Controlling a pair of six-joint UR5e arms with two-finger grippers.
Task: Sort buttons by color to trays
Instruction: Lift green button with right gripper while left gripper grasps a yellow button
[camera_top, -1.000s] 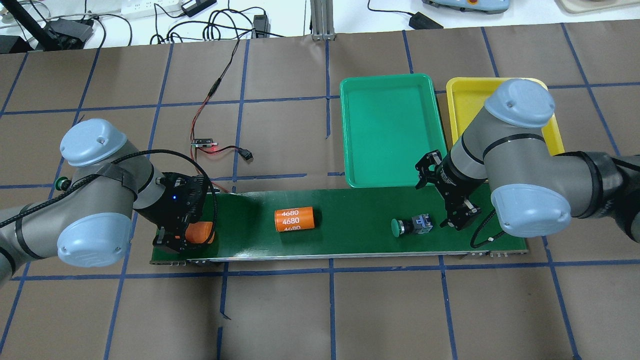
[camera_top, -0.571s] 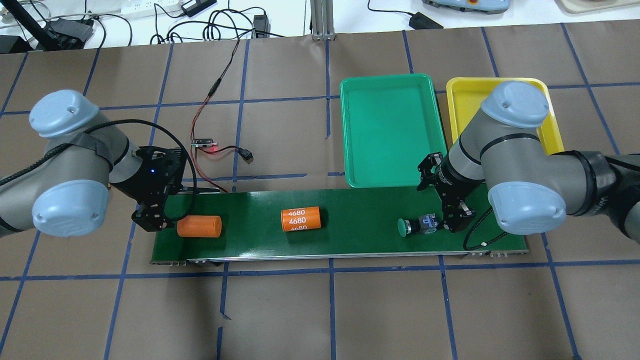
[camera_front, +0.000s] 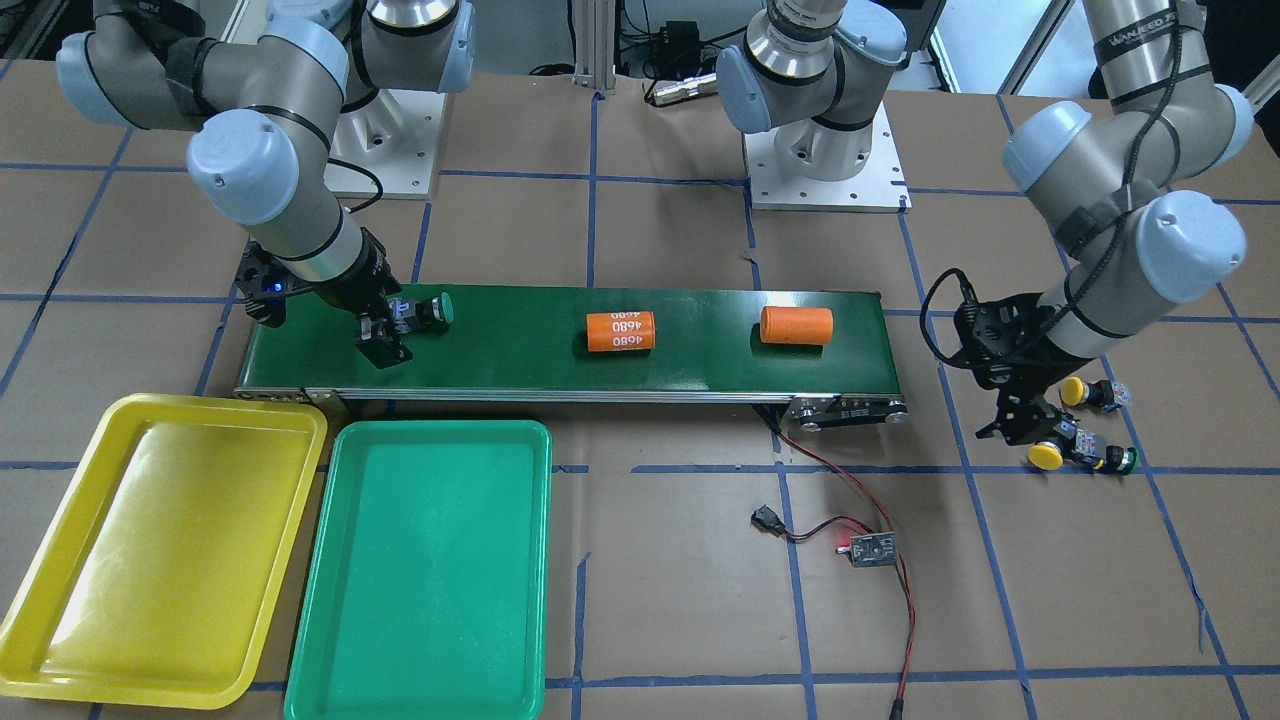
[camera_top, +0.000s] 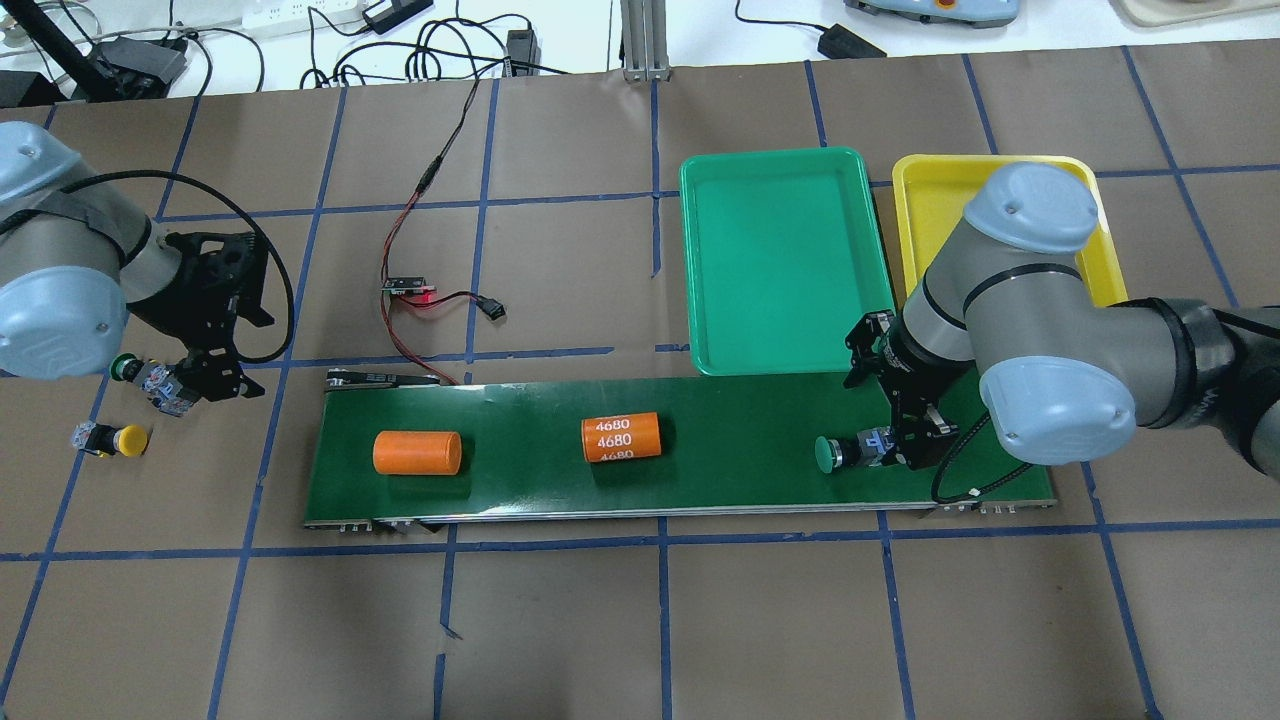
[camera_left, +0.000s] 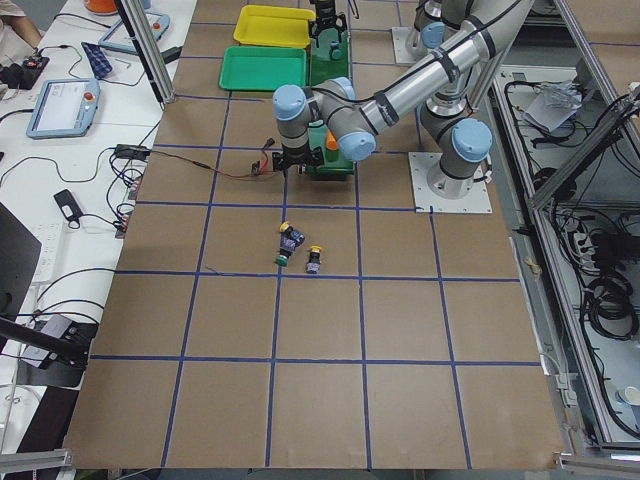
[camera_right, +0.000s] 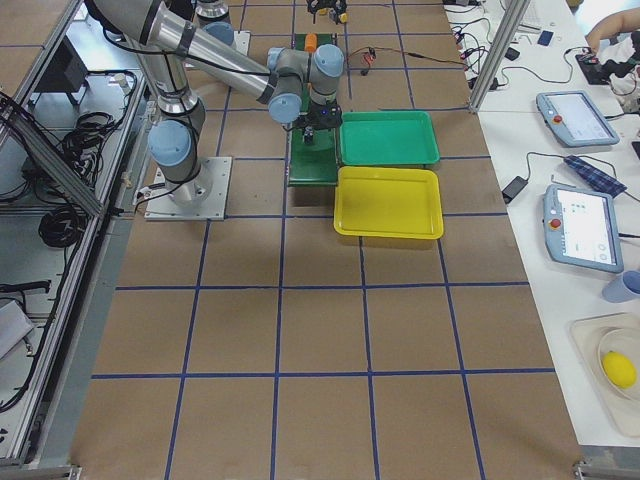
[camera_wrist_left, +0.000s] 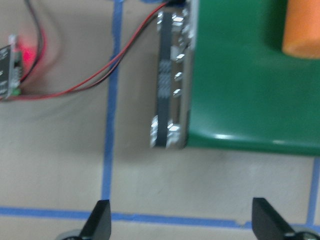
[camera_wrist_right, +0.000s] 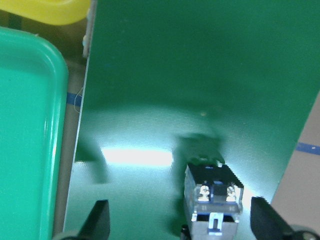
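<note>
A green button lies on its side on the belt. My right gripper is open with its jaws wide on either side of the button's body. My left gripper is open and empty, low over the table past the belt's left end. It is beside a yellow button that lies end to end with a green one. A second yellow button lies apart from them. The green tray and the yellow tray are beyond the belt, and both are bare.
The dark-green conveyor belt carries a plain orange cylinder and one marked 4680. A small circuit board with red and black wires lies behind the belt's left end. My right arm's elbow overhangs the yellow tray.
My left gripper has let go of the plain orange cylinder and swung left off the belt to the loose buttons. The things on the belt have drifted right. My right gripper has come down around the green button.
</note>
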